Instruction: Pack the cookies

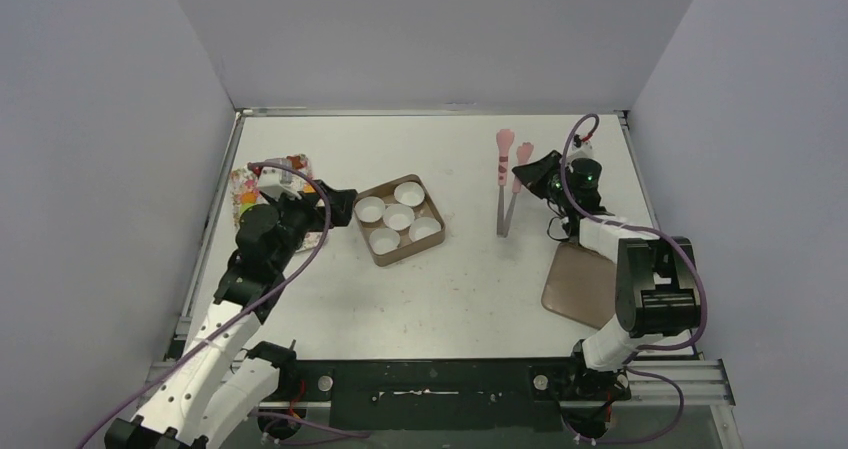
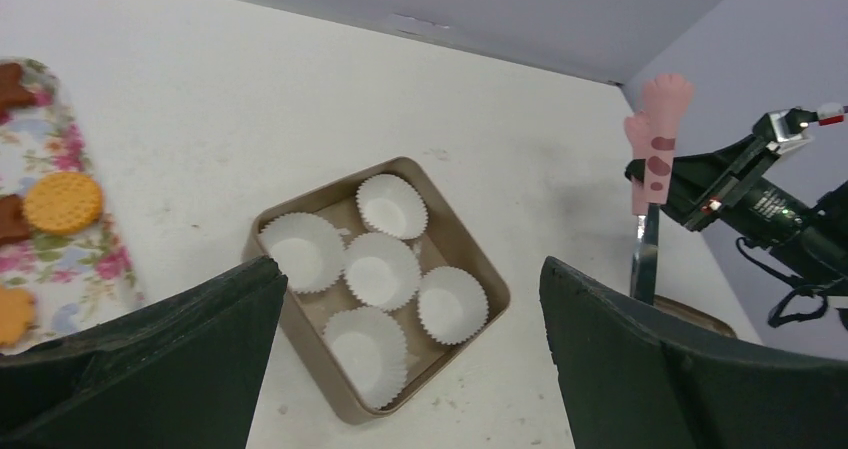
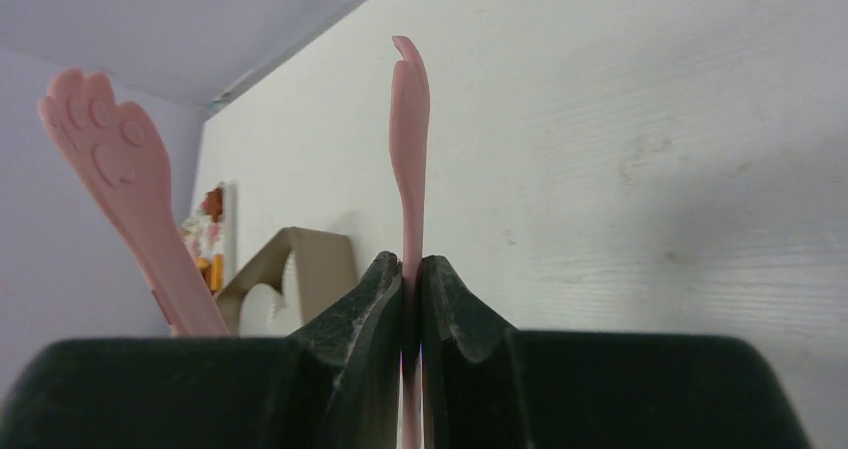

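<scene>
One tongs arm (image 3: 410, 139) clenched in right jaws; cookies (image 2: 63, 201) well apart leftward, near released left jaws.

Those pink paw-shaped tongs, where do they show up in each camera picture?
Top external: tongs right of centre.
Left wrist: tongs at the far right.
Right wrist: tongs in the centre, one arm pinched by the right gripper.
Shared landmark: the brown box of paper cups.

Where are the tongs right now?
In the top view, the tongs are over the far right of the table, one arm pinched in the right tool, to the right of the tray of paper cups.
</scene>
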Controlling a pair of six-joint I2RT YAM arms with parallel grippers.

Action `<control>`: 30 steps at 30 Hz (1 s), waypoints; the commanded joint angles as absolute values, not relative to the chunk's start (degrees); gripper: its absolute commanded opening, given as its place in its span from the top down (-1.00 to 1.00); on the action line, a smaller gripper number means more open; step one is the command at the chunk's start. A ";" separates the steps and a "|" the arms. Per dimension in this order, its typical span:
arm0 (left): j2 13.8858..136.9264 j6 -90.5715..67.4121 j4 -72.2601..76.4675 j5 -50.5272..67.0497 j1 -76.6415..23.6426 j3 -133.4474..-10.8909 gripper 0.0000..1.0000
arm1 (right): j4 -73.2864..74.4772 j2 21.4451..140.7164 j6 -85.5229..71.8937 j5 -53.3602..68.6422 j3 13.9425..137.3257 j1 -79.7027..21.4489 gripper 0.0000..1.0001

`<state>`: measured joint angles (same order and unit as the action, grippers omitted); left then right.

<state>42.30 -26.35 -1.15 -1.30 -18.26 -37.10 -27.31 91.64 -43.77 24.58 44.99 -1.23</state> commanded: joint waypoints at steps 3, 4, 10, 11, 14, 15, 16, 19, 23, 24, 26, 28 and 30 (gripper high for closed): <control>51.61 -40.08 19.50 8.88 -19.53 -35.65 -0.95 | -44.46 86.10 -52.19 31.46 42.78 -4.20 1.00; 53.18 -41.23 21.37 8.71 -20.48 -35.71 -0.95 | -45.34 85.48 -52.83 31.51 42.15 -4.36 1.00; 61.52 -43.86 35.58 6.08 -29.14 -34.96 -0.95 | -53.81 83.12 -59.54 32.14 39.06 -6.95 1.00; 63.51 -43.46 36.80 5.52 -30.56 -35.34 -0.95 | -53.96 82.80 -59.68 31.90 39.17 -7.64 1.00; 66.68 -44.26 41.27 5.68 -32.74 -35.39 -0.95 | -56.21 82.37 -61.66 31.72 38.91 -9.24 1.00; 67.81 -45.02 43.02 5.90 -33.19 -35.15 -0.95 | -57.14 82.16 -62.56 31.73 38.78 -9.88 1.00; 68.45 -45.35 44.66 6.01 -33.55 -34.83 -0.95 | -57.68 82.03 -62.93 31.61 38.76 -10.54 1.00; 70.05 -45.94 48.48 7.29 -34.66 -34.49 -0.95 | -58.05 81.74 -63.38 31.17 39.33 -13.17 1.00; 72.12 -47.61 54.11 10.05 -36.41 -34.49 -0.95 | -59.43 82.00 -64.22 30.95 40.51 -15.79 1.00; 72.48 -48.04 55.35 10.09 -36.99 -34.27 -0.95 | -59.50 82.05 -64.20 30.96 40.85 -16.41 1.00; 73.39 -48.16 57.15 10.45 -38.01 -34.31 -0.95 | -59.41 82.16 -64.00 31.04 41.64 -17.75 1.00; 74.23 -48.14 58.00 11.65 -38.96 -34.79 -0.95 | -59.60 82.47 -64.26 31.28 42.21 -18.94 1.00; 74.70 -48.38 58.06 11.69 -39.79 -34.84 -0.95 | -60.66 82.69 -65.31 31.80 42.36 -19.85 1.00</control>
<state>73.63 -47.48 51.27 9.45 -38.33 -34.30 -54.04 84.60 -63.77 30.94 39.40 -18.24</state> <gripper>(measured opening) 0.973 0.096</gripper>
